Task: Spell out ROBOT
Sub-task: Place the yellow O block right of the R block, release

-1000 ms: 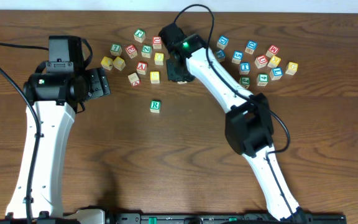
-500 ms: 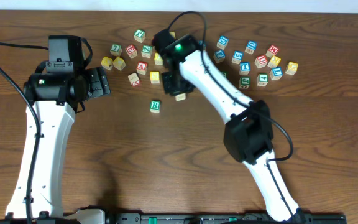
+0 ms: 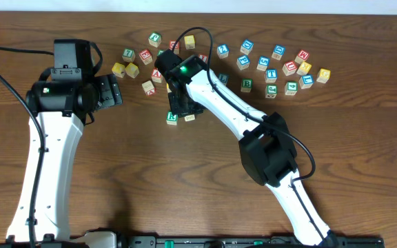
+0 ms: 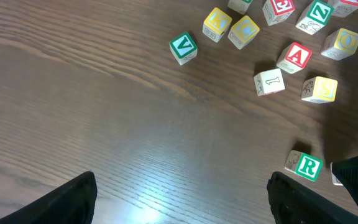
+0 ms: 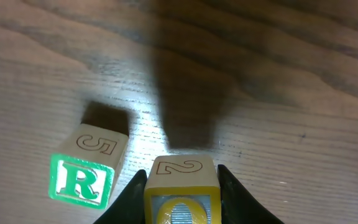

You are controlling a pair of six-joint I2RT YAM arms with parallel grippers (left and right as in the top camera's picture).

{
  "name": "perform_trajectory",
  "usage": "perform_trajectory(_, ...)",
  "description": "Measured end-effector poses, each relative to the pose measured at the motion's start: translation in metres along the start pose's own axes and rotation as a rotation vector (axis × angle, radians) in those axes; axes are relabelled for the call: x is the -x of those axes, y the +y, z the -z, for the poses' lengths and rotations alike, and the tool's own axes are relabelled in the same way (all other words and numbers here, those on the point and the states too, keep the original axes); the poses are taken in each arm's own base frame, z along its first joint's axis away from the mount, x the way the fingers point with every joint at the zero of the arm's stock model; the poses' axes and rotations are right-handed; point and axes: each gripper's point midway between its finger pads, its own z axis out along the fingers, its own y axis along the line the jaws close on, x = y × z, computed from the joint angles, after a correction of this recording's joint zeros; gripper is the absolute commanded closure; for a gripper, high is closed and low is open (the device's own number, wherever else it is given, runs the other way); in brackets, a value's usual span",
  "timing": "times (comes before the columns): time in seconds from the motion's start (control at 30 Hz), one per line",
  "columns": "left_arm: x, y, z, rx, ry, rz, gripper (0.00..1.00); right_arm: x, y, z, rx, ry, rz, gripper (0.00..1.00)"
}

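A green R block (image 3: 171, 118) lies alone on the wooden table; it also shows in the right wrist view (image 5: 87, 173) and the left wrist view (image 4: 304, 165). My right gripper (image 3: 185, 110) is shut on a yellow O block (image 5: 181, 193) with a "2" on a side face, held just right of the R block and close to the table. My left gripper (image 4: 182, 202) is open and empty, over bare wood left of the R block. Several other letter blocks (image 3: 150, 58) lie scattered along the far side.
More letter blocks (image 3: 288, 69) lie scattered at the far right. In the left wrist view a green V block (image 4: 183, 47), a red A block (image 4: 296, 57) and yellow blocks (image 4: 319, 88) lie nearby. The left arm (image 3: 54, 138) stands at the left.
My right gripper has carried the yellow O block from the back cluster forward and left, down beside the green R block. The left arm has not moved.
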Motion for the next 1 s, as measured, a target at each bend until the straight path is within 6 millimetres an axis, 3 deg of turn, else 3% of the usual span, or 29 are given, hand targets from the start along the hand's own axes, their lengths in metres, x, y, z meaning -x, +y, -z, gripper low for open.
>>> perform_trajectory(0.43, -0.001, 0.0, 0.0, 0.001, 0.003, 0.0, 0.14, -0.007, -0.001, -0.022, -0.004, 0.014, -0.087, 0.72)
perform_trajectory(0.73, -0.001, 0.0, 0.0, 0.001, 0.003, 0.0, 0.13, -0.013, 0.007, -0.024, 0.044, 0.049, -0.097, 0.55)
perform_trajectory(1.0, -0.001, 0.0, 0.0, 0.001, 0.003, 0.0, 0.14, -0.017, 0.01, -0.023, 0.064, 0.068, -0.089, 0.62)
